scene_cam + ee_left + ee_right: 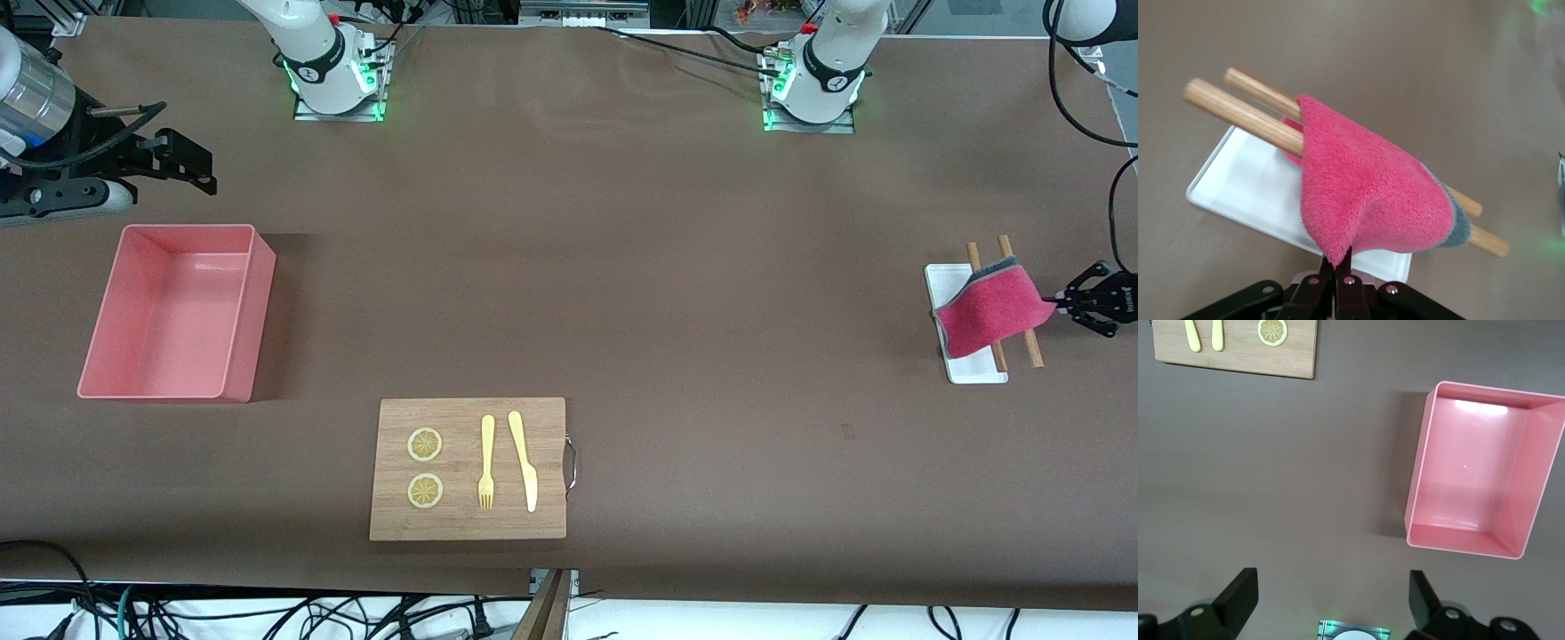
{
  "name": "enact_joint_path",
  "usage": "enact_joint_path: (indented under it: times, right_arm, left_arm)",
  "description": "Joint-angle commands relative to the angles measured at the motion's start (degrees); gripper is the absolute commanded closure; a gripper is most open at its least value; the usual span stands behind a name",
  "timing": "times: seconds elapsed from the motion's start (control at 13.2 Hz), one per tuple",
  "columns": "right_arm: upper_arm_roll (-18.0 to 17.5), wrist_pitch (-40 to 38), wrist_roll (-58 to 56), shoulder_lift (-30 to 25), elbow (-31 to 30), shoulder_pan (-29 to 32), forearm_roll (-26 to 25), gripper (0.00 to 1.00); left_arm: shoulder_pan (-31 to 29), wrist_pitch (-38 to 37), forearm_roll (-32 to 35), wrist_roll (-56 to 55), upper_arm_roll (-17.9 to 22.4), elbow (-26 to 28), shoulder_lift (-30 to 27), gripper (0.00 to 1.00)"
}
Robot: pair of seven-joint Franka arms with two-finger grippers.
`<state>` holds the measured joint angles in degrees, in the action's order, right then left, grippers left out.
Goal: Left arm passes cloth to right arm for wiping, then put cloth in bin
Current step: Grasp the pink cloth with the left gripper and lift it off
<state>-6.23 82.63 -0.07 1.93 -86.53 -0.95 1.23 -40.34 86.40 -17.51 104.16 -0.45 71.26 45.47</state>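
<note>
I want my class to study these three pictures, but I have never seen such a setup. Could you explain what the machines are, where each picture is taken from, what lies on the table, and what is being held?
Two white robot arms stand at a brown table. One picture looks down from a high camera facing them; the other two come from cameras on each arm's wrist. The left gripper is shut on a corner of the cloth, which drapes over two wooden sticks lying across a white tray. The right gripper is open and waits near the bin, which looks empty. A wooden board carries two lemon slices, a fork and a knife.
</note>
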Motion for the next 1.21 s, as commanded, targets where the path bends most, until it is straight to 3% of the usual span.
enact_joint_path:
  times: [0.0, 0.3, 0.61, 0.76, 0.98, 1.14]
  right_arm:
    - [-0.1, -1.1, -0.5, 0.0, 1.0, 0.2, 0.5, 0.00]
    - [-0.2, -1.2, 0.0, 0.0, 1.0, -0.5, 0.2, 0.00]
    - [0.3, -1.0, -0.7, 0.9, 0.4, -0.5, 0.6, 0.00]
    - [0.0, -2.0, -1.1, 3.9, 0.7, -0.8, 0.3, 0.00]
    - [-0.3, -3.4, -1.5, 6.0, 0.7, -3.4, 1.0, 0.00]
    - [-0.5, -3.4, -2.6, 6.9, 0.7, -5.2, 4.5, 0.00]
  left_arm:
    - [1.0, -1.2, 7.2, -10.5, -0.5, 0.5, -7.1, 1.00]
    - [6.4, -9.0, 10.1, -28.0, -0.7, 2.0, -13.8, 1.00]
    - [13.9, -19.8, 11.3, -34.0, -0.8, 2.0, -18.2, 1.00]
    - [19.0, -23.4, 10.7, -45.3, -1.5, 1.8, -21.4, 1.00]
    - [24.9, -24.8, 10.3, -62.5, -6.0, 1.1, -24.5, 1.00]
    - [25.0, -24.9, 7.9, -73.3, -13.1, 0.9, -24.8, 1.00]
